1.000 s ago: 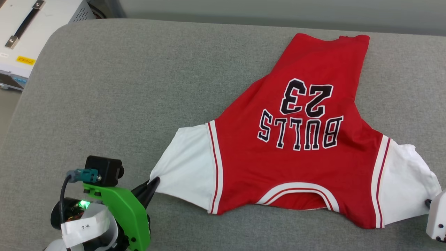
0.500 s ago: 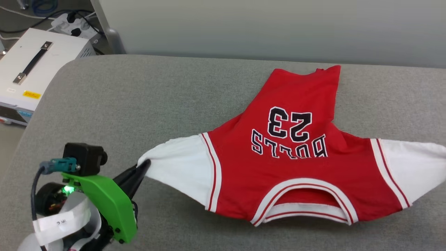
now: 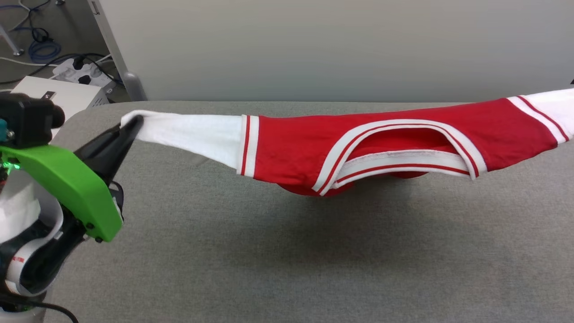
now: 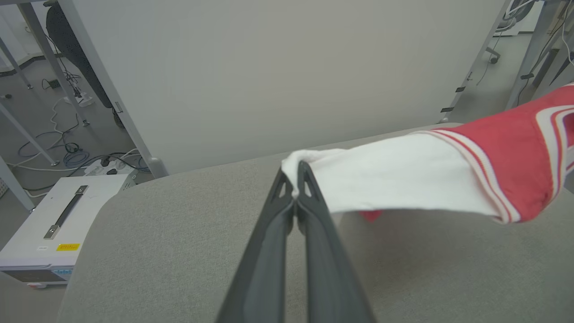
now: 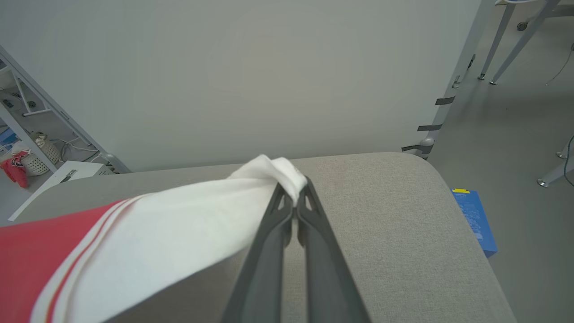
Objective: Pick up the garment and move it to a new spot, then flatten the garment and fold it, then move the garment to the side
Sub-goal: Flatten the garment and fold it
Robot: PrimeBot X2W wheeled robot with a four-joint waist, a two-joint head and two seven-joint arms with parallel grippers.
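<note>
Red cloth with white sleeves, the shirt (image 3: 291, 152) hung stretched between the two grippers above the grey padded table (image 3: 269, 260). A red fold sagged below the collar toward the table; whether it touched could not be told.

The left gripper (image 3: 134, 122) was clenched on the tip of one white sleeve. In the head view, the sleeve ran rightward from its fingertips into striped trim, then into the red body, with the striped collar opening facing the camera and a shadow on the table beneath.

The left wrist view gave the grip itself: both dark fingers were pressed together with the sleeve edge pinched between their tips. The cloth trailed off to their right, and a small red corner hung below the sleeve. To the lower left of those fingers, a white case (image 4: 54, 224) with a dark handle stood beside the table.

The right wrist view gave the other grip. The right gripper (image 5: 293, 199) was clenched on the second white sleeve, which bunched over its fingertips and ran off to their left into trim and red cloth. To the right of those fingers, past the table's rounded corner, a blue box (image 5: 475, 220) lay on the floor.

A pale panel (image 3: 314, 45) stood beyond the table, ahead of both grippers.
</note>
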